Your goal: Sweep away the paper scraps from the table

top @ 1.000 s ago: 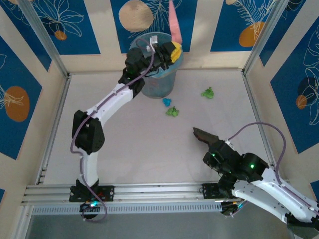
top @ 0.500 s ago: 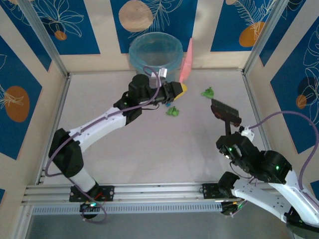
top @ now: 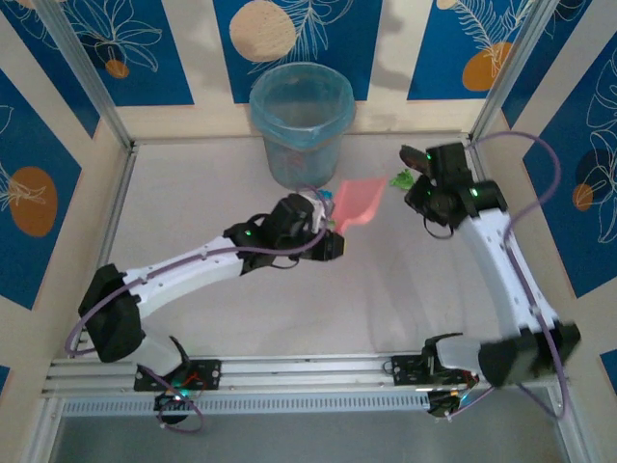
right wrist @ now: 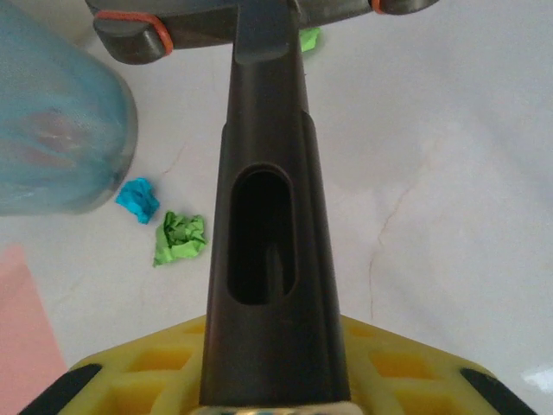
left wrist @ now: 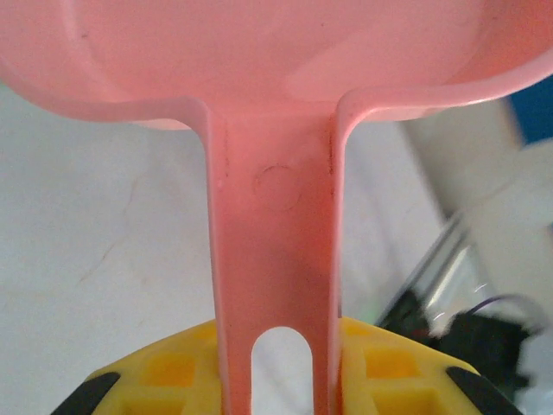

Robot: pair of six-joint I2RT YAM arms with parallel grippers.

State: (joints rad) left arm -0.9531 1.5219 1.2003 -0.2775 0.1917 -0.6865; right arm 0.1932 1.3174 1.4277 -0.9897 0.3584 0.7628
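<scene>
Pink plastic dustpan is clamped by its handle in the left gripper, with the yellow fingers closed tight on either side. It is held above the middle of the worktop, and its handle-to-mouth line runs up and to the right, pretty much straight at the other arm. Over there the right gripper is closed round the handle of the dark brush, bristle head pointing away from the wrist. The bit that matters imo is where the paper scraps lie relative to those two tools. One green scrap is just beside the brush head, on the dustpan's side of it, so the right arm is clearly the nearer one. A leftward stroke along that line should push it toward the pan mouth. The cyan scrap and the other green wad sit close together off to the left of the brush handle, near the foot of the blue bin. From above, the cyan one peeks out at the pan's left edge, so I'd guess that pair is beside the pan and not in front of it. Can't tell if the pan's lip is actually down on the surface.
</scene>
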